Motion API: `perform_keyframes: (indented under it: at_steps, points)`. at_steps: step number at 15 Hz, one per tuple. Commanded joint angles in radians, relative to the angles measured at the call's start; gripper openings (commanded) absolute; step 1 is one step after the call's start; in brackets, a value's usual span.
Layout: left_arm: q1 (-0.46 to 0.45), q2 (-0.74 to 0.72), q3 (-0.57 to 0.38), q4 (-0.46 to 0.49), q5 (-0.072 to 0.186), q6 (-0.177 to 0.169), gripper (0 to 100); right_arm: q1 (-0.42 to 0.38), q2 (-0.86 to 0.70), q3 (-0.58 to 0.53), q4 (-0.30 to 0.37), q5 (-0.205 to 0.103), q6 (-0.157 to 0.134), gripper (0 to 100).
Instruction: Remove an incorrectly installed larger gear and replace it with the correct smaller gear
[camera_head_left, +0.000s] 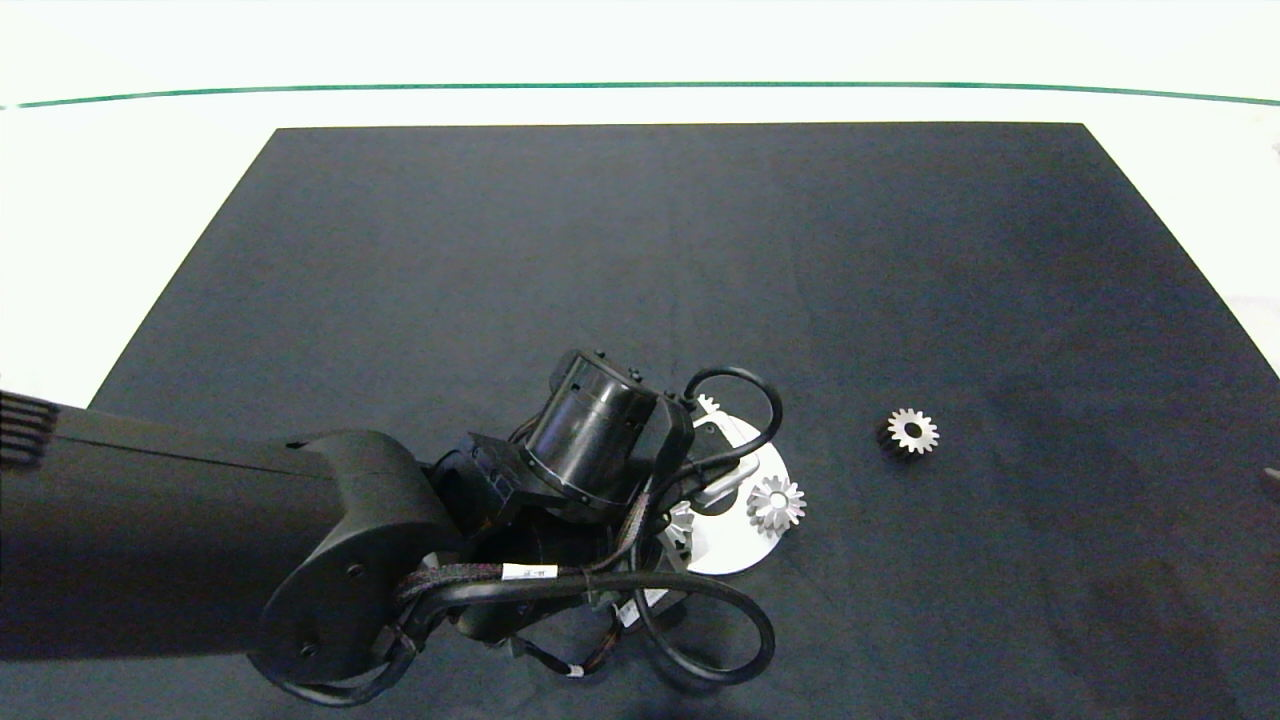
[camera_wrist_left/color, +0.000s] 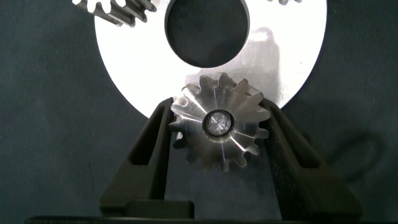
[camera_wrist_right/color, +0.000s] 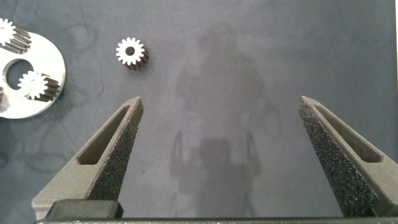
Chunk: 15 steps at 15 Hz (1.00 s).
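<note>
Gripped between the left tool's (camera_wrist_left/color: 217, 134) two fingers, the larger gear (camera_wrist_left/color: 219, 122) sits on its pin at the round plate's (camera_wrist_left/color: 292, 56) edge, so removal is in hand; next comes a straight lift, while the smaller gear (camera_head_left: 911, 431) waits apart on the mat and the right tool (camera_wrist_right/color: 221, 146) hangs wide and empty.

The left arm (camera_head_left: 200, 530) enters from the left edge of the head view and reaches to lower centre, wrist angled downward. The left gripper (camera_wrist_left/color: 217, 140) has both fingers pressed against the sides of a gear. The right gripper (camera_wrist_right/color: 224, 143) hovers with its fingers spread wide, holding nothing.
</note>
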Motion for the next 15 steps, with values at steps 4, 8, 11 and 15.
perform_keyframes:
  at_steps: [4,8,11,15]
  points:
    - [-0.003,0.002,-0.021,0.003,0.002,0.001,25,0.0,-0.001,0.0,0.001,0.002,-0.001,100]
    - [0.0,-0.007,-0.033,0.045,0.002,-0.002,25,0.0,-0.003,0.0,0.001,0.005,-0.001,100]
    - [-0.001,-0.012,-0.047,0.052,0.002,-0.027,25,0.0,-0.003,0.0,0.001,0.005,-0.001,100]
    - [-0.006,-0.017,-0.067,0.081,0.002,-0.054,25,0.002,-0.006,0.0,0.002,0.005,-0.002,100]
